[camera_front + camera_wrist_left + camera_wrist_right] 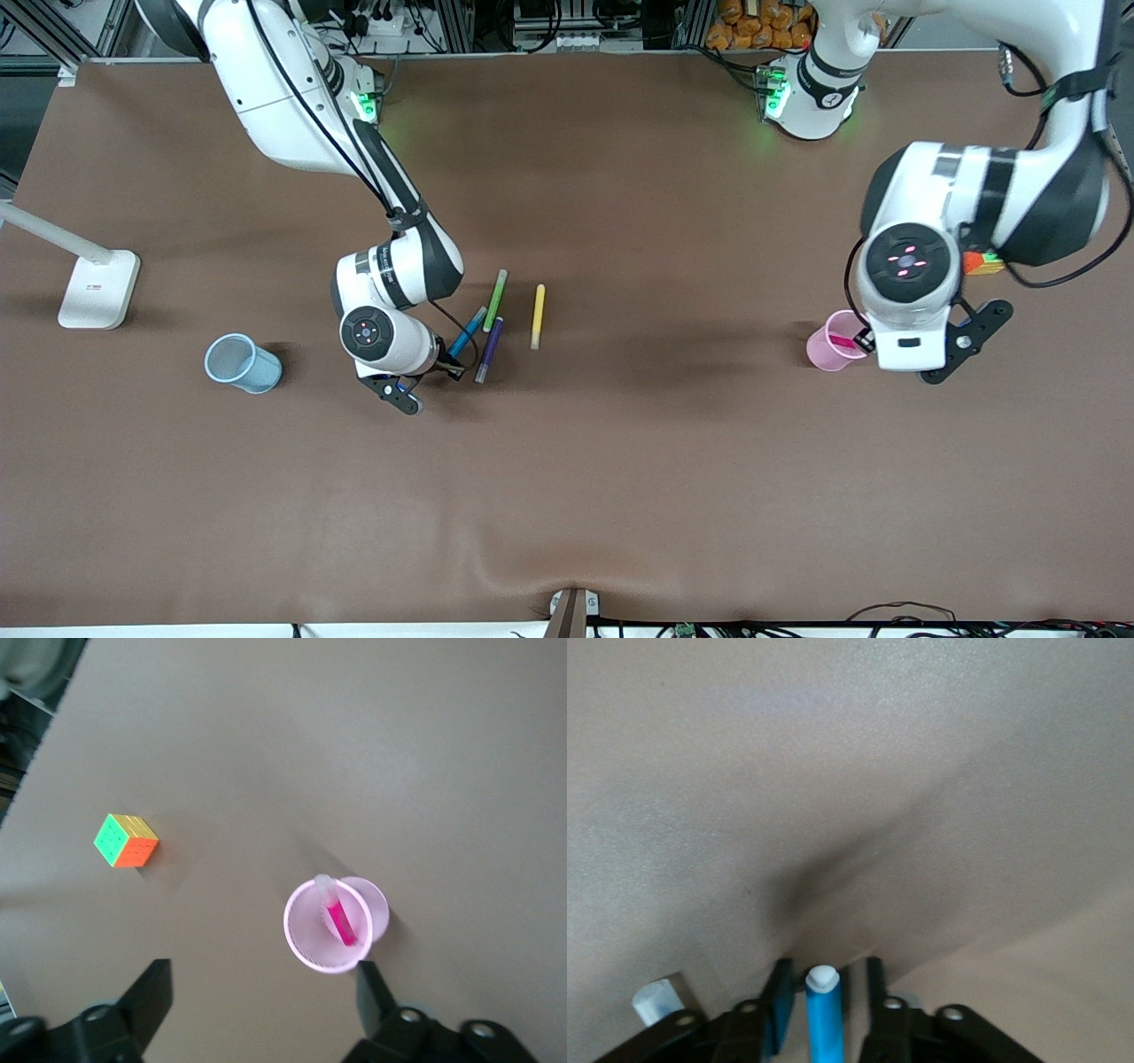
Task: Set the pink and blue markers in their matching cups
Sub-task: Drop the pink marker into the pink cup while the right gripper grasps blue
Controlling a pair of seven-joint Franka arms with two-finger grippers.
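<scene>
Pink marker in its cup under a released left gripper; right gripper closing around the blue marker among the loose pens.

The left gripper (pixel 261 1010) hangs spread wide over the pink cup (pixel 335 923), where the pink marker (pixel 337 917) leans inside, pale cap up; the left wrist view shows this, along with a colour cube (pixel 126 841) on bare desk (pixel 620 461) well apart from the cup. The right gripper (pixel 824 1005) sits low at the desk, fingers closing around the blue marker (pixel 824 1019), whitish tip forward. Just beside it lie the purple marker (pixel 488 349), green marker (pixel 495 300) and yellow marker (pixel 537 316). The blue cup (pixel 241 362) stands apart toward the right arm's end, open desk between, with a white lamp base (pixel 97 289) near that edge.
</scene>
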